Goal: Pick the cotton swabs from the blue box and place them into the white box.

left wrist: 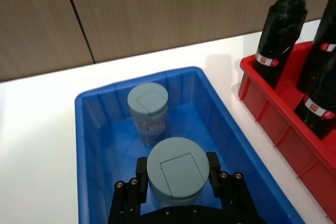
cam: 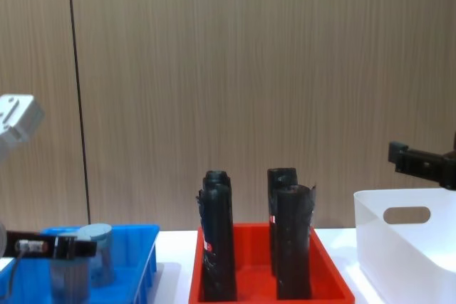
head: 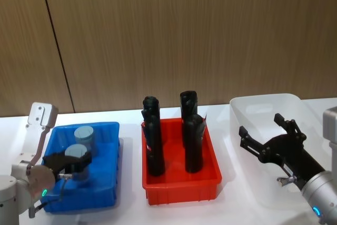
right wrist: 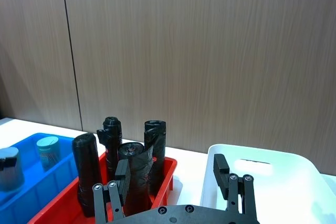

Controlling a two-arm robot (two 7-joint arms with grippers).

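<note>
Left claw [left wrist: 177, 167] clasps the nearer cotton swabs [left wrist: 176, 179] (inside blue box [left wrist: 94, 145])

Two cotton swab tubs with grey-blue lids stood upright in the blue box [head: 108, 183], lower left of head view: nearer tub [head: 77, 153], farther tub [head: 84, 134] just behind. White box [head: 253, 106] sat open-topped, lower right.

Bright, even light; soft shadow beside the blue box [head: 103, 184]
</note>
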